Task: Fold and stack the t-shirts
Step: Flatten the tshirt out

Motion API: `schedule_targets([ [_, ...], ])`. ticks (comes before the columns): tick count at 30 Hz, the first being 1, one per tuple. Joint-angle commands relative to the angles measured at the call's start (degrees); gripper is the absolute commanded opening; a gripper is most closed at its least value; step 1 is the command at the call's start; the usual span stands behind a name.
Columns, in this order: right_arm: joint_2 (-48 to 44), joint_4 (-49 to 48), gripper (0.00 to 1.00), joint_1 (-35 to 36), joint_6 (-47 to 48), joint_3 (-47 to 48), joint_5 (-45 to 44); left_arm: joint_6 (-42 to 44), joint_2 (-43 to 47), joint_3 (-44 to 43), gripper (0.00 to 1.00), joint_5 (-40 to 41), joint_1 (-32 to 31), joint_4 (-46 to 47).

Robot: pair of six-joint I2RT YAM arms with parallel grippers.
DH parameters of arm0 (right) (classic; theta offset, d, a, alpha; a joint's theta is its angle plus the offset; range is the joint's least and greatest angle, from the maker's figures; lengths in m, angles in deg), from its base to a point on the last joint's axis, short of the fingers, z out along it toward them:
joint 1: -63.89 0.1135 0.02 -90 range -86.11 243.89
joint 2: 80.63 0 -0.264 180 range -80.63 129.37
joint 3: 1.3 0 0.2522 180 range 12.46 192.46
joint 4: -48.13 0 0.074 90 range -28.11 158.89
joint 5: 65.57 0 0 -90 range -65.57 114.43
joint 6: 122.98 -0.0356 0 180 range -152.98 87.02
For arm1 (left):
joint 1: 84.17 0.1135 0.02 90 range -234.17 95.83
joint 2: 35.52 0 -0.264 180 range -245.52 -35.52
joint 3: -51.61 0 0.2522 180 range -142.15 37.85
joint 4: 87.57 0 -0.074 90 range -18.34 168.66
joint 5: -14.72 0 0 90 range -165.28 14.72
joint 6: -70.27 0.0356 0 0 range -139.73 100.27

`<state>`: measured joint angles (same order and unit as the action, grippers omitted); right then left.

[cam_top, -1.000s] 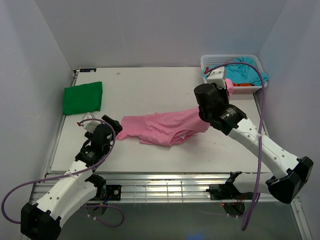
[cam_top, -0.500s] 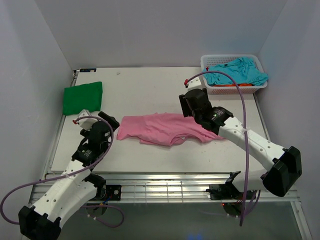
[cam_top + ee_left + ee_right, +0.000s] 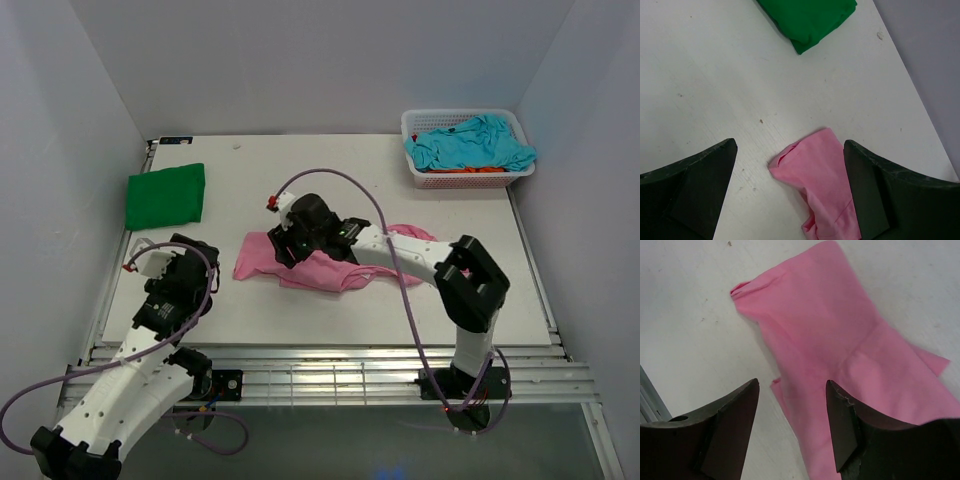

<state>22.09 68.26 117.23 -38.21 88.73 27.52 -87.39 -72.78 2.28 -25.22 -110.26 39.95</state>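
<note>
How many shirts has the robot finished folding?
One looks done: the green t-shirt lies folded at far left. The pink t-shirt lies rumpled mid-table, the right gripper open over it and the left gripper open near its corner. The turquoise t-shirt and orange t-shirt wait in the basket.

middle of pink shirt (image 3: 258, 262) hidden under right arm (image 3: 395, 250), green shirt (image 3: 810, 17) cut off at left wrist view's top, orange shirt (image 3: 480, 170) mostly under turquoise shirt (image 3: 470, 143)

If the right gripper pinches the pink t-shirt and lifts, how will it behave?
Likely floppy: the pink t-shirt lies crumpled in soft folds, so it should drape and trail. Thin cloth, probably light. Pushing would likely bunch it, not slide it.
</note>
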Motion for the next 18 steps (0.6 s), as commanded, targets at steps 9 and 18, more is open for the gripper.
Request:
schedule_targets([
  [9, 17.59, 1.27, 0.62, 7.82, 2.86, 20.30, 2.97, -6.43, 2.01, -1.34, 0.98, 3.03, 0.25, -6.54],
  [18, 26.65, 3.74, 0.61, 10.38, 2.86, 27.79, 2.88, -6.35, 2.80, -0.99, 0.98, 2.85, 0.25, -6.54],
])
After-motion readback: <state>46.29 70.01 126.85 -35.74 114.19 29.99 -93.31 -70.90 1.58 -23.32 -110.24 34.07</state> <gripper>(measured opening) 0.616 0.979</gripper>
